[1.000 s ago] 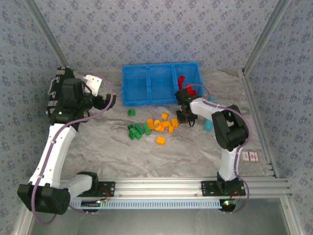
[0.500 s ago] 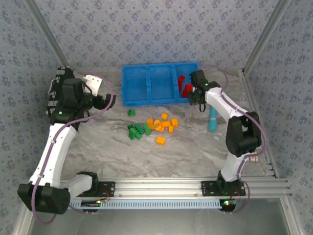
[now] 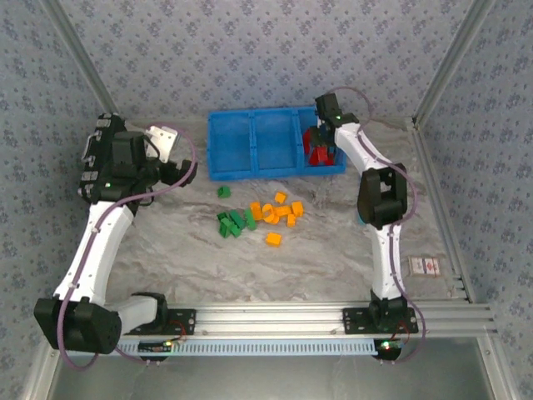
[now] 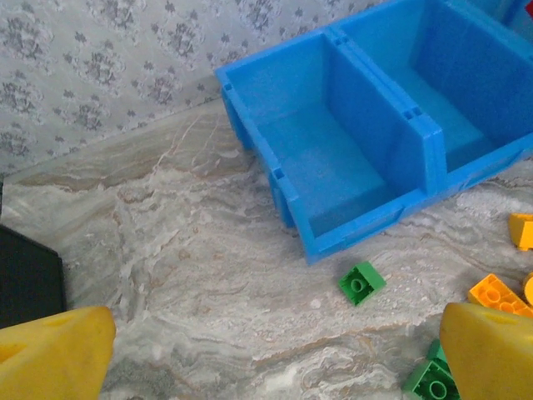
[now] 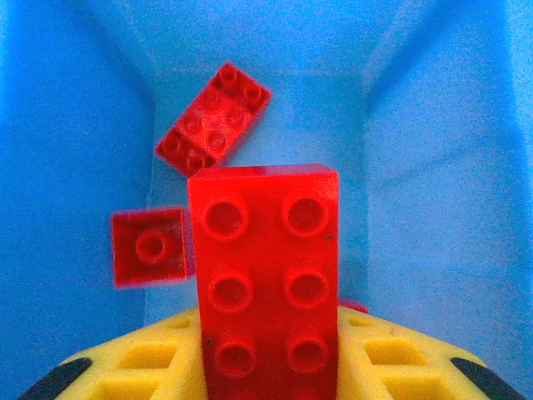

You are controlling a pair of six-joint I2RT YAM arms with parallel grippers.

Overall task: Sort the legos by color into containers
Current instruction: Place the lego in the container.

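In the top view, red legos (image 3: pixel 310 142) are seen in the right compartment of the blue bin (image 3: pixel 250 173), upper centre. Green legos (image 3: pixel 231 223) and orange legos (image 3: pixel 279 212) are seen loose mid-frame (most of the sorting is judged undone). In the left wrist view, the left gripper (image 4: pixel 271 354) is spread wide, with nothing grasped. In the right wrist view, a red brick (image 5: pixel 265 283) is clamped by the right gripper (image 5: pixel 266 371) above that compartment.

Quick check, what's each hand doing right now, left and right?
Left hand: open, empty.
Right hand: closed on a red lego, in the right compartment of the blue bin.
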